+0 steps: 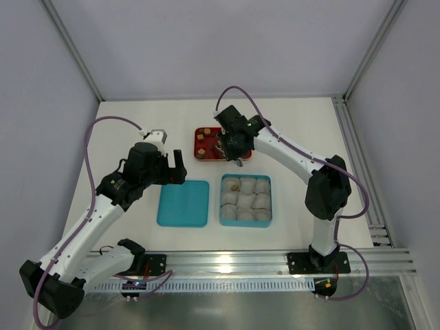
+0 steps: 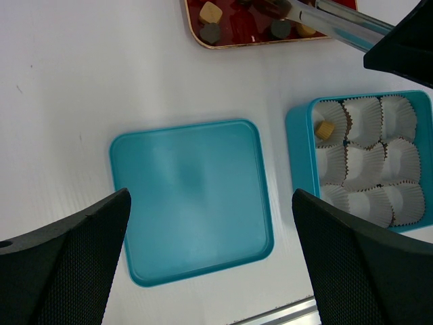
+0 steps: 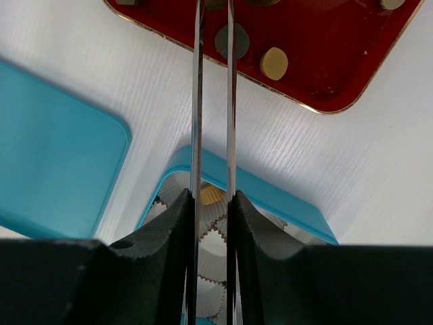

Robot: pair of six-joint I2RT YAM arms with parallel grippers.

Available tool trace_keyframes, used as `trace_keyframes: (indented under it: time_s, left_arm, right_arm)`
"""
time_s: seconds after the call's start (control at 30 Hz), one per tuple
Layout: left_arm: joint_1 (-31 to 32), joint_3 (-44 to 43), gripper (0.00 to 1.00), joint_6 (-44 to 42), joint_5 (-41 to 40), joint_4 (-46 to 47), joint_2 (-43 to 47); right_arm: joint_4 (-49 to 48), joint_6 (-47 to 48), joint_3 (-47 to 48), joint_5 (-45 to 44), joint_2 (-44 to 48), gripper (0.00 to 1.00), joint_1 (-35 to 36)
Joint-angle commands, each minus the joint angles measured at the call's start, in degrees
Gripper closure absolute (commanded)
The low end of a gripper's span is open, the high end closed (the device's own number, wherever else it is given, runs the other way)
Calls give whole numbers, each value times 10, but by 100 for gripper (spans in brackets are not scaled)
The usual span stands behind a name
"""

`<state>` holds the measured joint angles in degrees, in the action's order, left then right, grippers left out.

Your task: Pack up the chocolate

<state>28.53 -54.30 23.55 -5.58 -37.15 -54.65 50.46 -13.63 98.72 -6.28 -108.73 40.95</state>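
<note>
Several chocolate pieces lie in the red tray: a tan cube, a dark one, a dark round one and a tan one. Another tan chocolate sits in the top-left paper cup of the teal box. My right gripper is shut on metal tongs. Their two blades reach over the tray and flank a dark piece at the frame's top edge; whether it is pinched is hidden. My left gripper hangs open over the teal lid, holding nothing.
The teal box holds several crinkled white paper cups and stands right of the lid. The red tray is just behind both. A metal rail runs along the near edge, and walls enclose the white table.
</note>
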Motion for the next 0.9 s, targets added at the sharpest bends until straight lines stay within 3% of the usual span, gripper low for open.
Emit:
trace_keyframes:
  time_s: [0.0, 0.33, 0.87]
  left_arm:
    - [1, -21, 0, -5, -8, 4, 1]
    - [1, -19, 0, -5, -6, 4, 1]
    - [2, -21, 0, -5, -5, 4, -3]
  right_arm:
    - [-1, 3, 31, -18, 45, 78, -4]
    - [16, -9, -21, -22, 145, 79, -5]
    - [98, -61, -288, 28, 444, 79, -4]
